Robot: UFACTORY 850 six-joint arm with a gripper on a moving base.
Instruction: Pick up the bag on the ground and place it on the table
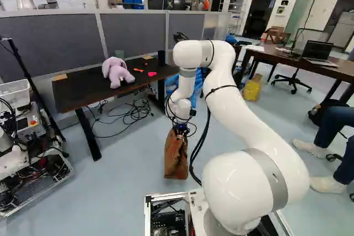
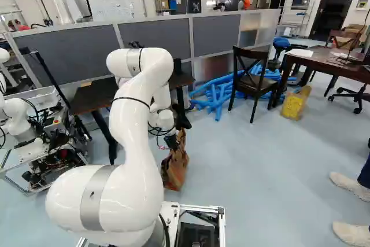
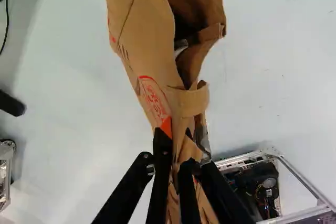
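- While the arm (image 1: 235, 100) reached low, its end effector (image 1: 180, 130) pinched the brown paper bag (image 1: 176, 161) near the top.
- Bag was upright, low over or on the floor (image 1: 124, 192); contact unclear.
- Worktop (image 1: 83, 89) stood beyond, leftward, bearing a purple plush toy (image 1: 116, 73).

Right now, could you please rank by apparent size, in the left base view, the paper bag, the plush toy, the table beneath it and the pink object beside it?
1. Table
2. Paper bag
3. Plush toy
4. Pink object
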